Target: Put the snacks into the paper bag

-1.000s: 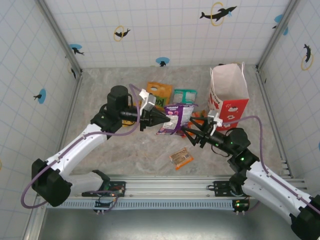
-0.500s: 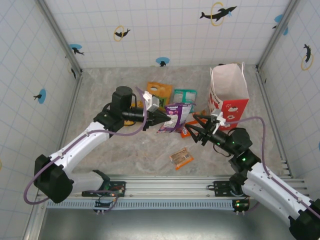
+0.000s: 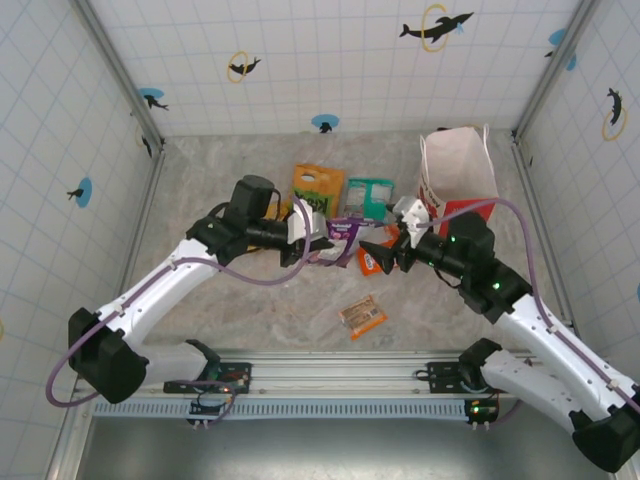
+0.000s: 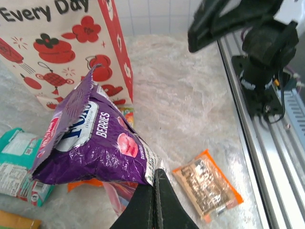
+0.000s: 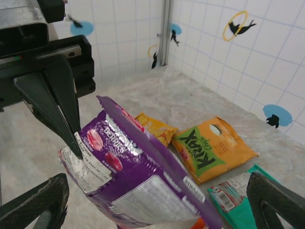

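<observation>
The purple packet (image 4: pixel 95 148), a glossy, crinkled pouch lettered "BERRIES", hangs above the middle of the table (image 3: pixel 230 180). My left fingers (image 4: pixel 153 191) are clamped together on the seam at one bottom corner. My left arm stretches out from its base and points rightward. My right arm bends at the elbow and aims back leftward, with the right fingers (image 3: pixel 378 250) spread wide to either side of the packet's far end (open, gripping nothing). Behind them stands the paper bag (image 3: pixel 458 180), stiff, white and red, mouth up at the table's right rear. On the marbled table lie the orange-green Krax packet (image 3: pixel 317 185), a teal packet (image 3: pixel 370 195) and, nearer the bases, a clear wrapped bar (image 3: pixel 362 316).
</observation>
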